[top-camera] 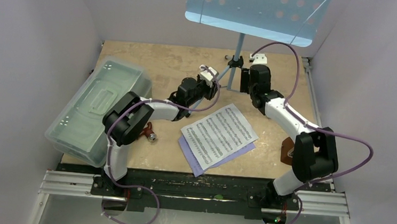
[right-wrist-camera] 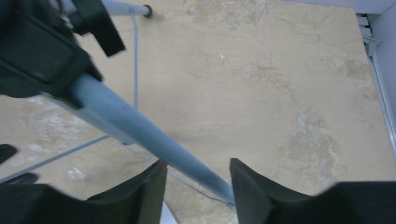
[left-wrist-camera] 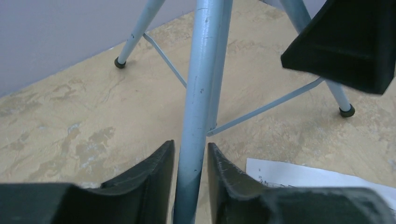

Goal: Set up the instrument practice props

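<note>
The light-blue music stand [top-camera: 237, 51] stands at the back of the table, its perforated desk [top-camera: 258, 9] high above. My left gripper [top-camera: 210, 80] is partly open low on the stand's pole [left-wrist-camera: 201, 93], with a finger on each side. My right gripper [top-camera: 247, 77] is open just right of the pole, and a tripod leg [right-wrist-camera: 140, 130] slants between its spread fingers. White sheet-music pages [top-camera: 218, 134] lie on a lilac page [top-camera: 201, 164] at the table's middle front. A brown metronome [top-camera: 287, 151] is half hidden behind my right arm.
A large clear lidded box [top-camera: 97, 109] lies along the left edge. A small brown-and-metal object [top-camera: 148, 133] sits by my left elbow. The stand's other legs [left-wrist-camera: 140, 28] spread over the table, and grey walls close in the back and sides.
</note>
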Robot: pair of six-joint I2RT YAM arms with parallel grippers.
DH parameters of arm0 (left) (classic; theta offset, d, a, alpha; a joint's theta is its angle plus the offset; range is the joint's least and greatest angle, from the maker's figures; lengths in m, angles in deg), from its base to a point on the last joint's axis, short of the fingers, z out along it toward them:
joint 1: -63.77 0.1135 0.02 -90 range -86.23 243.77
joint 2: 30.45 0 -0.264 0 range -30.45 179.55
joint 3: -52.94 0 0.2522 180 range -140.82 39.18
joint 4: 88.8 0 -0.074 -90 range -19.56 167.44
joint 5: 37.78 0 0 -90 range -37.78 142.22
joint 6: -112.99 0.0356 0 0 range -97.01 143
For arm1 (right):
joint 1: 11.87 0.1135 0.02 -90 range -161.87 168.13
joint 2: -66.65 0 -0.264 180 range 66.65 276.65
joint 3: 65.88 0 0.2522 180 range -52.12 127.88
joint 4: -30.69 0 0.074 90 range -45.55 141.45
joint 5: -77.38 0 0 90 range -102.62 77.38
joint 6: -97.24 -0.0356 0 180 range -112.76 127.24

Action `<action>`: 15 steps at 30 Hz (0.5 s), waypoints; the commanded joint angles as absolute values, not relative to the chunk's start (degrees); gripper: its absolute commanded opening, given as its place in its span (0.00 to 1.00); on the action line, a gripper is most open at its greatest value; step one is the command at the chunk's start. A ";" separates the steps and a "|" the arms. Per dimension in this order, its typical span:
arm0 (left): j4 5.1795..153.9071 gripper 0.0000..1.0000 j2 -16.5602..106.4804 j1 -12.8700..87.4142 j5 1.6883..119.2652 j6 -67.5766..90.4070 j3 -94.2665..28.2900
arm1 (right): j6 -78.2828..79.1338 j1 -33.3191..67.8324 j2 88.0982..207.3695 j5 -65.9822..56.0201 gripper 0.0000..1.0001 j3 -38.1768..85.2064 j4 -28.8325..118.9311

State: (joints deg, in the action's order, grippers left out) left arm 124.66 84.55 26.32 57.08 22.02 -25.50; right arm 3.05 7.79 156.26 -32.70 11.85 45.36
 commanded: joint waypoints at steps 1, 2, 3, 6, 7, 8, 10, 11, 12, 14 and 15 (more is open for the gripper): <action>123.49 0.42 78.88 25.69 51.77 12.51 -24.62 | -2.48 6.41 157.28 -34.43 0.67 14.76 51.88; 120.89 0.50 78.10 25.67 50.45 11.34 -25.15 | -3.62 6.39 156.40 -34.16 0.75 15.29 53.77; 118.32 0.56 77.37 25.73 49.58 9.91 -25.98 | -4.76 6.34 155.39 -34.21 0.80 15.49 55.52; 107.66 0.65 74.88 25.99 47.49 4.61 -28.89 | -7.85 6.39 151.74 -33.99 0.88 16.04 61.54; 104.76 0.66 73.39 26.16 47.55 2.81 -29.12 | -8.38 6.43 150.48 -33.94 0.89 15.91 63.50; 102.73 0.67 72.09 26.24 48.05 1.04 -28.80 | -8.99 6.49 148.78 -33.99 0.91 15.08 65.30; 98.07 0.69 68.40 26.37 47.59 -2.35 -27.67 | -9.28 6.57 144.56 -33.00 0.98 11.99 66.99; 95.45 0.69 66.51 26.52 47.34 -3.93 -26.82 | -9.47 6.66 142.03 -33.24 0.99 10.11 67.73; 92.21 0.69 64.16 26.58 47.14 -5.92 -25.73 | -9.43 6.72 139.68 -33.14 0.99 8.33 68.16; 86.91 0.69 59.53 26.75 46.94 -9.19 -22.82 | -9.29 7.56 135.00 -31.58 0.99 5.44 69.16; 84.14 0.69 56.31 26.78 47.01 -10.68 -20.82 | -9.39 8.51 132.82 -30.37 0.99 4.39 69.95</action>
